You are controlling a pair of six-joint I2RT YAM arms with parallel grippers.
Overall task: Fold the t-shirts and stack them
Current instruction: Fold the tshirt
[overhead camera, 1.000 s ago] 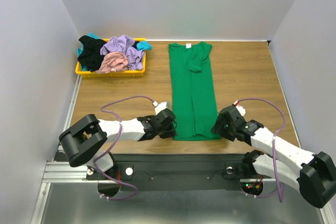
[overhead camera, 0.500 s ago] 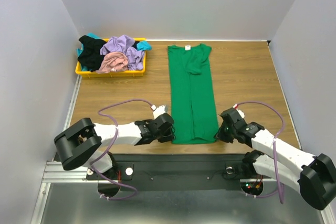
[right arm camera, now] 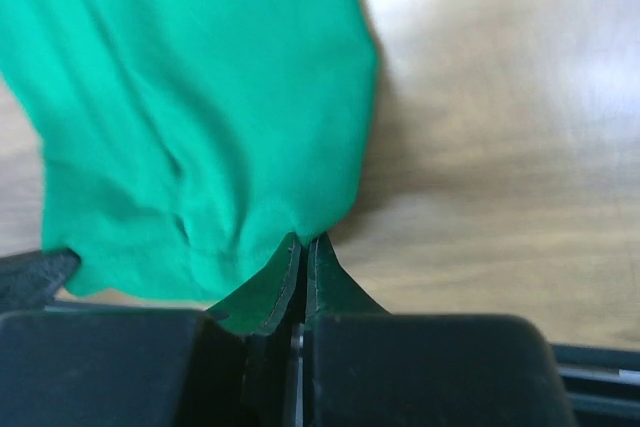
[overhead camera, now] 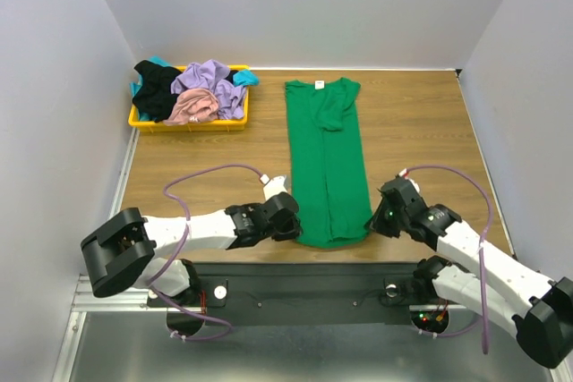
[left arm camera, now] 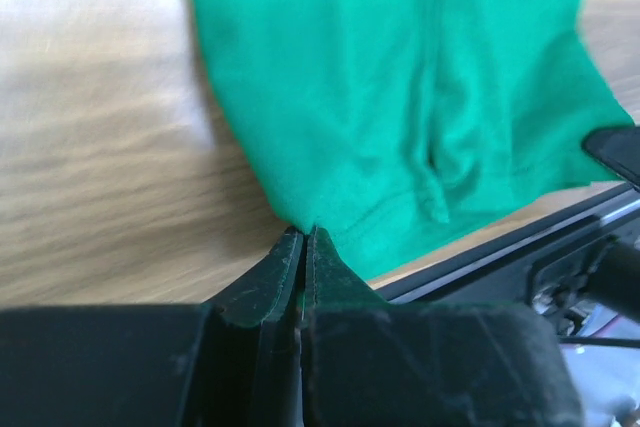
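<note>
A bright green t-shirt (overhead camera: 329,158) lies folded into a long narrow strip down the middle of the table, its neck at the far end. My left gripper (overhead camera: 293,227) is shut on the near left corner of the green t-shirt's (left arm camera: 400,97) hem; the left gripper's (left arm camera: 304,234) fingertips pinch the cloth edge. My right gripper (overhead camera: 372,224) is shut on the near right corner, with the right gripper's (right arm camera: 303,240) tips pinching the green t-shirt (right arm camera: 200,97). More t-shirts (overhead camera: 199,91), lavender, pink, black and teal, lie crumpled in a heap at the far left.
A shallow yellow tray (overhead camera: 188,125) holds the heap at the table's far left corner. The table's near edge (overhead camera: 269,261) runs just under both grippers, with a black rail (left arm camera: 520,247) beyond it. Grey walls stand on three sides.
The right gripper has closed on the shirt's near right corner. Both arms have shifted slightly, and the shirt's near hem now sags, lifted, between them.
</note>
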